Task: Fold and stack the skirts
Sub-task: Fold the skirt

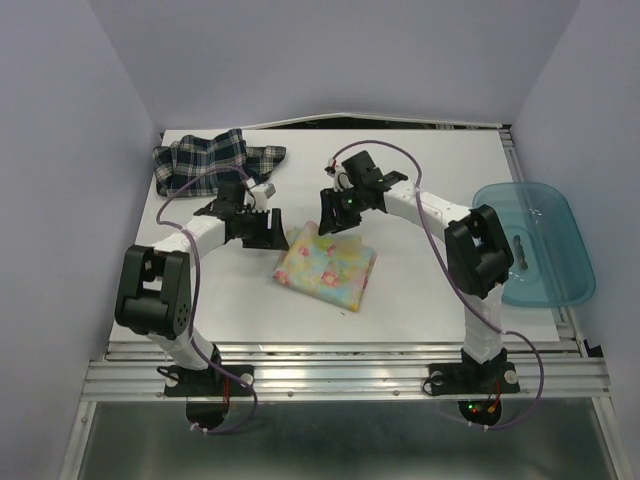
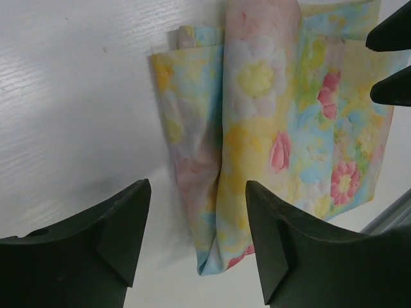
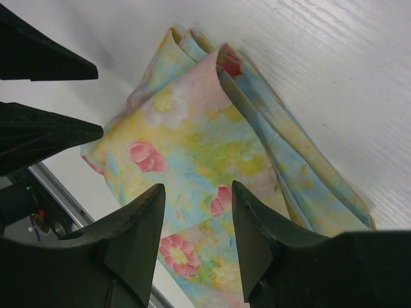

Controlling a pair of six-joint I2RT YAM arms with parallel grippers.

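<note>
**A:** White surface (image 1: pixel 420 180), pale walls around it. At the back left, the plaid skirt (image 1: pixel 215 160) lies crumpled.

**B:** Now the left fingers (image 2: pixel 122 237): spread, gripping nothing, over an edge of the floral skirt (image 1: pixel 327 266).

**A:** It's folded, mid-surface. The right fingers (image 3: pixel 138 237) are spread too, hovering above it.

**B:** And the teal bin (image 1: pixel 535 240) is far right.

No legible text or markings.

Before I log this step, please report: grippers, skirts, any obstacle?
Left gripper open, right gripper open, both over floral skirt. Floral skirt folded, mid-table. Plaid skirt crumpled, far left, not stacked. Bin far right, not in the way.
</note>
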